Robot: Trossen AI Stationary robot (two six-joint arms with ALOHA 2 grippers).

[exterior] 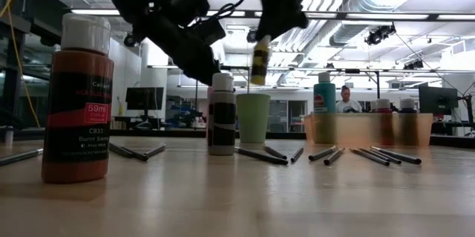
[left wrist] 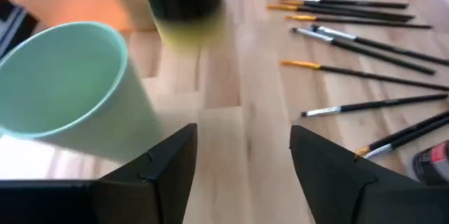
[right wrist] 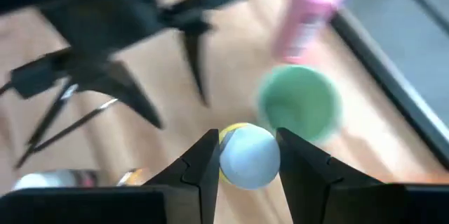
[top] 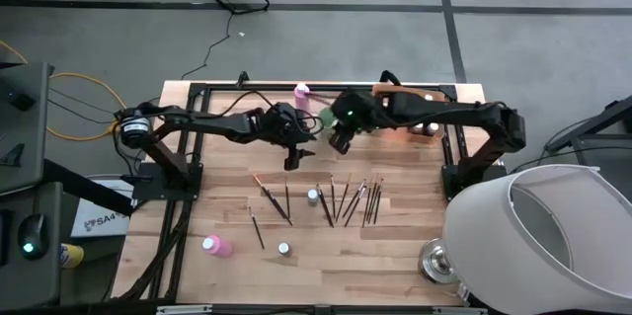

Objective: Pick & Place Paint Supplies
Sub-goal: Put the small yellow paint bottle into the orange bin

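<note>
My right gripper (top: 341,143) is shut on a small yellow paint bottle (exterior: 259,60) and holds it in the air near the light green cup (exterior: 253,118). My left gripper (top: 293,160) hangs open just left of it, with nothing between its fingers (left wrist: 172,164). In the left wrist view the yellow bottle (left wrist: 184,6) hangs ahead, beside the cup (left wrist: 70,83). Thin dark brushes (top: 346,201) lie flat on the table. Two small bottles (top: 312,196) (top: 283,249) stand among them. One pink bottle (top: 217,246) lies on its side and another (top: 302,93) stands at the far edge. My right gripper pinches the yellow bottle at its pale cap end (right wrist: 249,155) between its two fingers. The fingers come from above, slanting down. The bottle hangs nearly upright below them (exterior: 259,65), lifted clear of the table.
The flat orange tray (exterior: 367,129) stands at the far right with a teal bottle (exterior: 324,92) and small bottles in it. A brown bottle (exterior: 78,103) stands close to the low camera. A large white shade (top: 538,236) overlaps the table's near right corner.
</note>
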